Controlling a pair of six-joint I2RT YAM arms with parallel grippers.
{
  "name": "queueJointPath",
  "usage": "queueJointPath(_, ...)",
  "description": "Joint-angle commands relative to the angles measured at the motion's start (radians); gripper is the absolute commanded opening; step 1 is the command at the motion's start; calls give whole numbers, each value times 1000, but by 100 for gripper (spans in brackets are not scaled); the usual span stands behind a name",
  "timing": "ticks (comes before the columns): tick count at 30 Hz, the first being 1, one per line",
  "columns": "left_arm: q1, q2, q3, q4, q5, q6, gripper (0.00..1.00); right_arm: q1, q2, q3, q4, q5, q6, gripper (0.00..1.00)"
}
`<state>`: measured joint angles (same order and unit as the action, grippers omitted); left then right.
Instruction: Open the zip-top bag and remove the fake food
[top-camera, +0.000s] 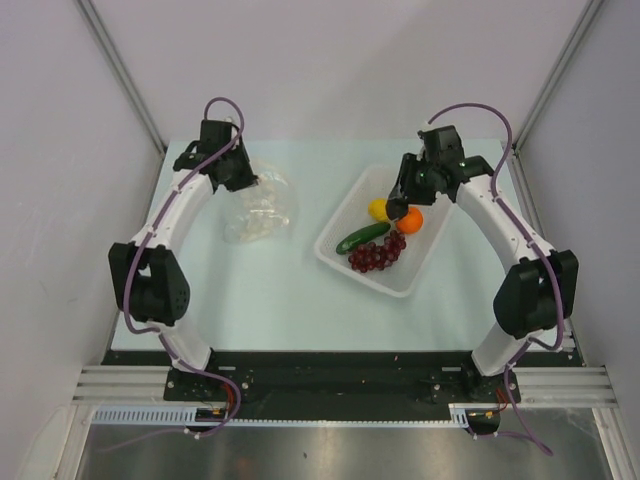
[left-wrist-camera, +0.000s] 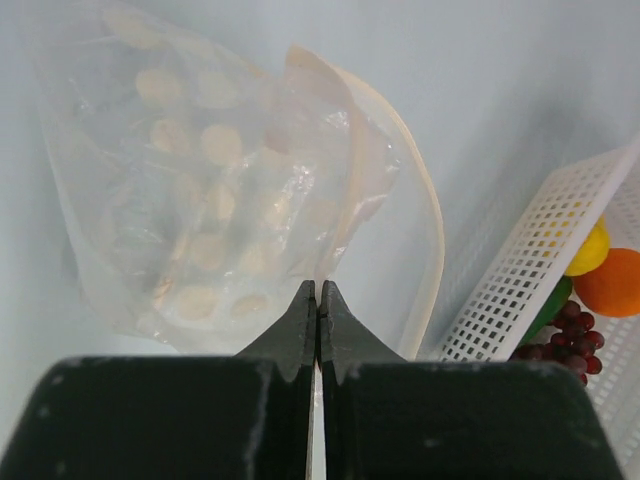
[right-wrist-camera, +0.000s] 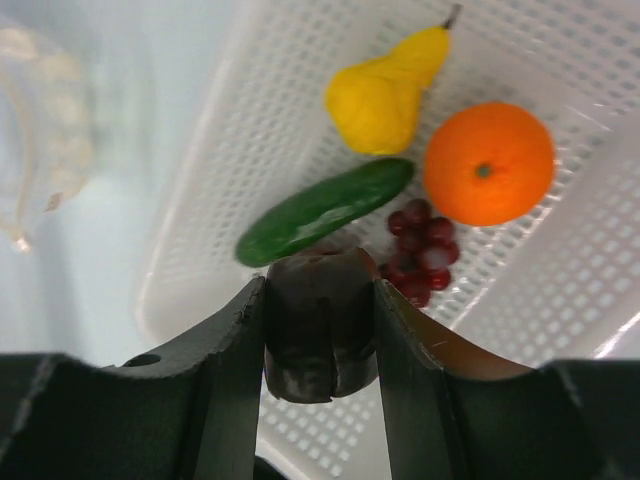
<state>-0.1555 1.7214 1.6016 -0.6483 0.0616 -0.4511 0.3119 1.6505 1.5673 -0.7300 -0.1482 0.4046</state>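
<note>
Between right jaws — dark fruit (right-wrist-camera: 320, 335), over basket (right-wrist-camera: 250, 120).

**Robotics laboratory: an enclosed bench-top test cell.**

A pale table (top-camera: 260, 290) is boxed in by plain grey-white panels (top-camera: 60, 150) held on bare metal struts (top-camera: 120, 70). Two white-and-black robot arms, the left arm (top-camera: 185, 205) and the right arm (top-camera: 500, 215), are bolted to an aluminium rail (top-camera: 340, 383) at the near edge. Purple cables (top-camera: 505, 130) loop loose along both arms. A brushed steel sheet (top-camera: 340, 450) lies in front of the rail. Items on the table are stand-ins, not real produce: plastic fruit (top-camera: 377, 255) in a white perforated basket (top-camera: 400, 285).
</note>
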Motion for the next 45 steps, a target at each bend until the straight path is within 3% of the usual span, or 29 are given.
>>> queueJointPath(1, 2, 38, 43, -11, 46, 11, 0, -46, 47, 10, -43, 90, -85, 21)
queueJointPath(5, 2, 34, 32, 1, 64, 12, 4, -62, 83, 22, -80, 203, -139, 23)
queueJointPath(11, 2, 3, 26, 18, 96, 15, 22, -76, 147, 105, -144, 317, -165, 24)
queueJointPath(14, 2, -19, 17, 19, 106, 18, 32, -76, 160, 100, -158, 320, -174, 26)
queueJointPath(15, 2, -31, 14, 19, 112, 19, 41, -74, 166, 97, -167, 311, -167, 27)
queueJointPath(17, 4, -42, 0, 32, 119, 23, 48, -60, 157, 76, -172, 283, -159, 30)
queueJointPath(21, 2, -65, -8, 30, 138, 25, 65, -24, 111, -7, -152, 259, -144, 43)
queueJointPath(26, 1, -100, -17, 33, 170, 26, 72, -16, 132, -30, -141, 243, -132, 60)
queueJointPath(30, -3, -144, -28, 26, 202, 31, 73, -7, 131, -30, -143, 272, -141, 83)
queueJointPath(35, -42, -236, -120, 45, 254, 29, 73, 35, 71, -29, -147, 280, -148, 90)
queueJointPath(36, -55, -273, -165, 56, 265, 26, 82, 47, 59, -30, -157, 282, -136, 91)
queueJointPath(40, -143, -362, -273, 140, 303, 2, 92, 104, -36, -58, -149, 233, -47, 100)
queueJointPath(41, -185, -379, -294, 163, 313, -9, 98, 128, -99, -73, -132, 216, -24, 100)
queueJointPath(45, -305, -480, -426, 306, 336, -49, 99, 190, -277, -191, -19, 159, 98, 100)
